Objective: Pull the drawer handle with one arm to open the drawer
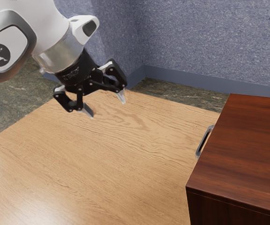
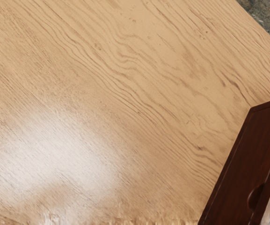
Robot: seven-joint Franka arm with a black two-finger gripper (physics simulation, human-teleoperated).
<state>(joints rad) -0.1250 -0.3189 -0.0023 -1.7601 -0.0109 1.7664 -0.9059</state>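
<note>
While the tool [image 1: 105, 107] hangs open, a pale wood-grain table [image 1: 102, 164] spreads below blue walls [image 1: 195, 33] and stone floor [image 1: 13, 103].

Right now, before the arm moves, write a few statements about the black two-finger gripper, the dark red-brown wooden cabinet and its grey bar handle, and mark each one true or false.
1. The black two-finger gripper is open and holds nothing. True.
2. The gripper is clamped on the grey bar handle. False: it hangs above the light oak tabletop, well apart from the handle.
3. The dark red-brown wooden cabinet stands at the exterior view's right, on the tabletop. True.
4. The handle sits on the cabinet's top face. False: it is on the side face turned toward the arm.
</note>
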